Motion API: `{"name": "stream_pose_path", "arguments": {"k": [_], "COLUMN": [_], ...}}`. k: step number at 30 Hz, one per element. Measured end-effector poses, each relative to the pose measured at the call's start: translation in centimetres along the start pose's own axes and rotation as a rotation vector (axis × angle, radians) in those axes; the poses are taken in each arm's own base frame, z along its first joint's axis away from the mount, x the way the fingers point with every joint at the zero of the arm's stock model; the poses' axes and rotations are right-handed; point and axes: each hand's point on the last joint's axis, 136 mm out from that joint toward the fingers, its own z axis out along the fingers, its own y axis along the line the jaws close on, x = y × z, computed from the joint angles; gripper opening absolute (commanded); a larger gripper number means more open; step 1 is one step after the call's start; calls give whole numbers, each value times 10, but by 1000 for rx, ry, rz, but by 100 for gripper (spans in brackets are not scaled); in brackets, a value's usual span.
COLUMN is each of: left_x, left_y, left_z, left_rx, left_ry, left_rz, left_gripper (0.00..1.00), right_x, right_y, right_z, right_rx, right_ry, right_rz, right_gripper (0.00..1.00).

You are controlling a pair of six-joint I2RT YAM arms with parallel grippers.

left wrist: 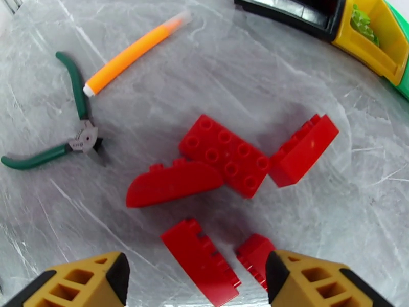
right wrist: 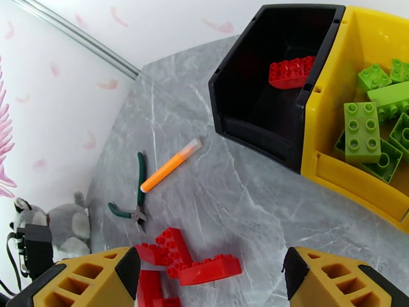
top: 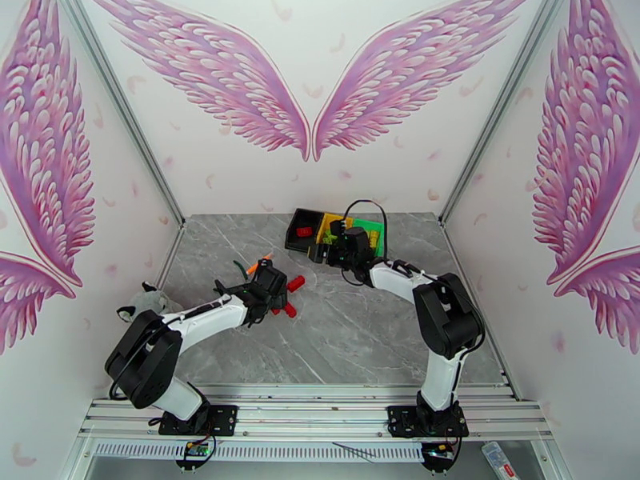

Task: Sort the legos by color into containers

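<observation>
Left gripper point(top: 270, 291) from above: poised over the red legos point(top: 297, 283) on the grey table point(top: 360, 330), right gripper point(top: 340, 238) well apart at the containers point(top: 308, 248). From the left wrist: jaws spread wide and empty, glossy studded red bricks lying just ahead and below, so best to drop straight onto the nearer slanted brick point(left wrist: 199, 262) between the fingertips point(left wrist: 118, 272), square to its long sides and clear of its neighbour. From the right wrist: jaws likewise parted and empty, black bin point(right wrist: 255, 134) just ahead with one red brick point(right wrist: 291, 72) inside, light green bricks point(right wrist: 362, 131) in the yellow bin point(right wrist: 347, 180) beside it.
</observation>
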Motion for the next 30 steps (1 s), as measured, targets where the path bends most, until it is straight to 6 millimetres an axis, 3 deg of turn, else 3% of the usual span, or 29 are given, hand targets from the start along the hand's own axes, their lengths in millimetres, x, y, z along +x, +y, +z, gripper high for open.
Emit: {"name": "stream_pose_path", "arguments": {"k": [13, 23, 30], "left_x": [24, 27, 33], "left_y": [2, -2, 4], "left_z": [27, 32, 26], "left_rx": [-37, -12, -5], "left_ry": [60, 56, 52], "left_rz": [-11, -43, -49], "left_gripper": [61, 36, 32], "right_x": [0, 6, 11], "right_y": [4, 4, 12], "right_z": [1, 5, 8], "right_rx": [-5, -5, -19], "right_ry": [2, 16, 27], "right_rz": [-3, -3, -12], "right_gripper": [79, 79, 78]}}
